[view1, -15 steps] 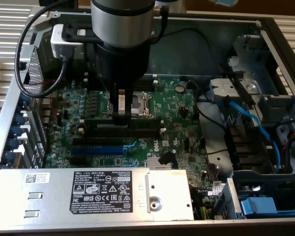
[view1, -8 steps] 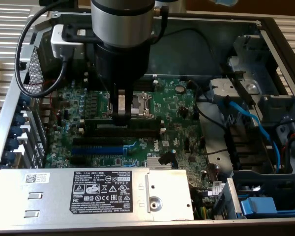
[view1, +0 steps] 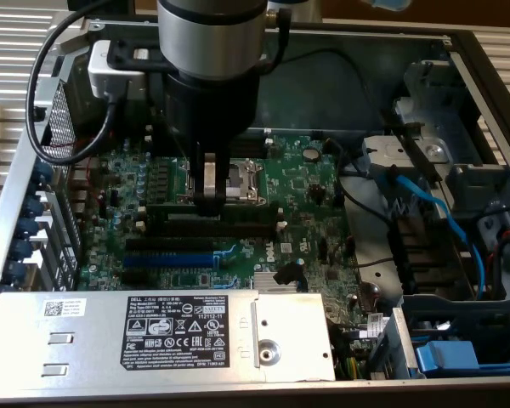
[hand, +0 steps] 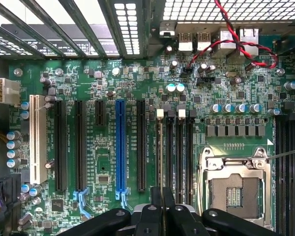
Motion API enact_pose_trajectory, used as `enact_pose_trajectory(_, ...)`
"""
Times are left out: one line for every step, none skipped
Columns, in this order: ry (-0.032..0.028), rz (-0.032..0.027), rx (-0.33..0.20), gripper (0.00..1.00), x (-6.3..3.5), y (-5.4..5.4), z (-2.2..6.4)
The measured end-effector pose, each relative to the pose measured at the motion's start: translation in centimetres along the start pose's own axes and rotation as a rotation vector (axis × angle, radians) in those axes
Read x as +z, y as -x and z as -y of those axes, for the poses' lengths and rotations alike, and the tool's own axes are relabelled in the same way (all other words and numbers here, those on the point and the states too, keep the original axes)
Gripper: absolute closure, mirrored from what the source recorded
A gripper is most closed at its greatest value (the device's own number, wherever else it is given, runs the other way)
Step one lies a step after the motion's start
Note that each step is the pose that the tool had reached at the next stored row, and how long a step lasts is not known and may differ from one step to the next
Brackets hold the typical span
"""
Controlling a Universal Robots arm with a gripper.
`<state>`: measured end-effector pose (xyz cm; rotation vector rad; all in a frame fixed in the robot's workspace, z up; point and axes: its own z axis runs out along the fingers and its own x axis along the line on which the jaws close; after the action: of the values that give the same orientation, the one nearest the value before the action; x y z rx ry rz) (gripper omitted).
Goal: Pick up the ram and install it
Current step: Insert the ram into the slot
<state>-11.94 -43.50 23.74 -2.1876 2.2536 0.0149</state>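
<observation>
Open metal computer case [view1: 484, 85], ribbed rim; grey power-supply box [view1: 85, 331], black label; green motherboard [view1: 310, 191] studded with capacitors. Blue cable [view1: 433, 202] well off to exterior view's right. Blue slot [hand: 120, 147], long black slots [hand: 179, 152] with white end clips, beside square steel CPU socket [hand: 236, 184]. Gripper [view1: 209, 202] nearly closed, pinching ram [hand: 161, 157]: thin dark stick, edge-on, aligned along black slots; seated or not, cannot tell
</observation>
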Motion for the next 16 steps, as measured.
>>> enact_pose_trajectory(0.0,-0.0005,0.001,0.88,0.0,0.02,0.0)
enact_pose_trajectory(-0.0001,-0.001,0.001,0.88,0.0,0.02,0.01)
enact_pose_trajectory(0.0,-0.0015,0.001,0.88,0.0,0.02,0.0)
enact_pose_trajectory(-0.0001,-0.0017,0.002,0.88,0.0,0.02,0.0)
enact_pose_trajectory(-0.0002,-0.0019,0.002,0.88,0.0,0.02,0.0)
enact_pose_trajectory(-0.0001,-0.0023,0.002,0.88,0.0,0.02,0.0)
enact_pose_trajectory(-0.0002,-0.0025,0.003,0.88,0.0,0.02,0.0)
enact_pose_trajectory(-0.0003,-0.0028,0.003,0.88,0.0,0.02,0.0)
enact_pose_trajectory(-0.0006,-0.0031,0.003,0.88,0.01,0.02,0.0)
enact_pose_trajectory(-0.0008,-0.0034,0.004,0.88,0.01,0.02,0.0)
enact_pose_trajectory(-0.0013,-0.0038,0.004,0.88,0.01,0.02,0.0)
enact_pose_trajectory(-0.0017,-0.0043,0.004,0.88,0.01,0.02,0.0)
enact_pose_trajectory(-0.0023,-0.005,0.004,0.88,0.01,0.02,0.0)
enact_pose_trajectory(-0.0031,-0.0056,0.004,0.88,0.01,0.02,0.0)
enact_pose_trajectory(-0.0037,-0.0062,0.004,0.88,0.01,0.02,-0.01)
enact_pose_trajectory(-0.0046,-0.0067,0.004,0.88,0.01,0.02,-0.02)
